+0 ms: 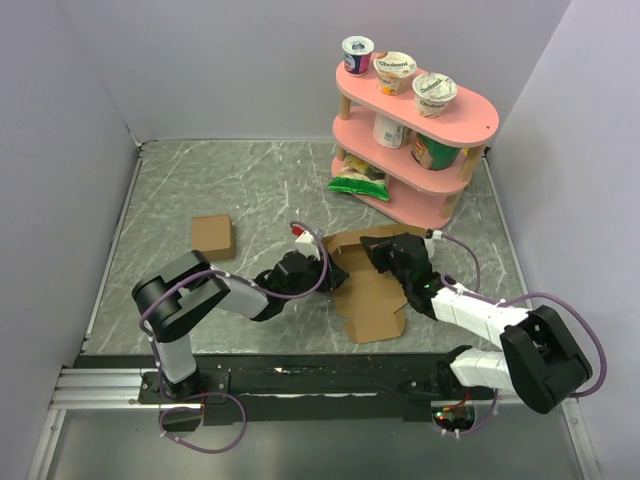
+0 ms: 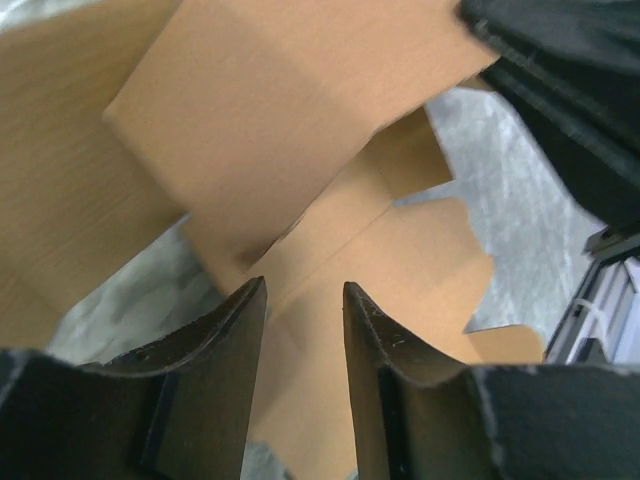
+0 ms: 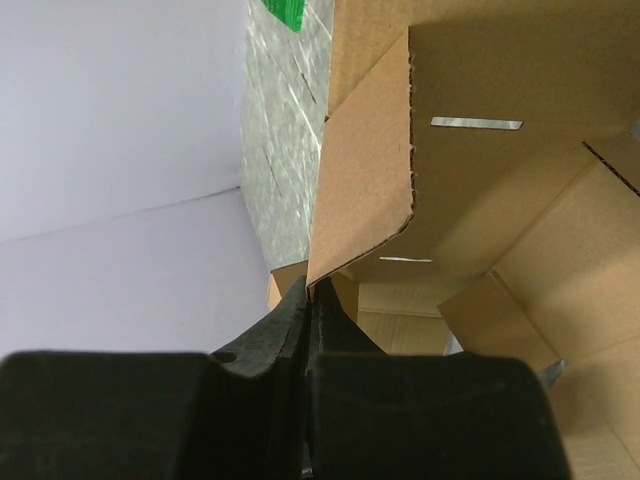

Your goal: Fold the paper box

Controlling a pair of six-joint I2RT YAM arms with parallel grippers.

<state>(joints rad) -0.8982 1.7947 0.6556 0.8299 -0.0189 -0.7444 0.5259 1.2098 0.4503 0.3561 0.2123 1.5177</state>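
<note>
The paper box (image 1: 368,300) is a brown creased cardboard cutout, partly flat on the table at centre front, with its far panels lifted. My right gripper (image 1: 383,252) is shut on the corner of a raised flap (image 3: 365,190), its jaws (image 3: 312,290) pinched together on the cardboard edge. My left gripper (image 1: 308,268) is open at the sheet's left side; in the left wrist view its fingers (image 2: 305,290) stand apart just above the flat panel (image 2: 400,270), holding nothing. A raised panel (image 2: 270,110) leans over them.
A smaller neat brown cardboard cube (image 1: 212,235) sits to the left on the marble table (image 1: 230,180). A pink three-tier shelf (image 1: 415,130) with yogurt cups and a green packet (image 1: 360,182) stands at the back right. Walls close in on both sides.
</note>
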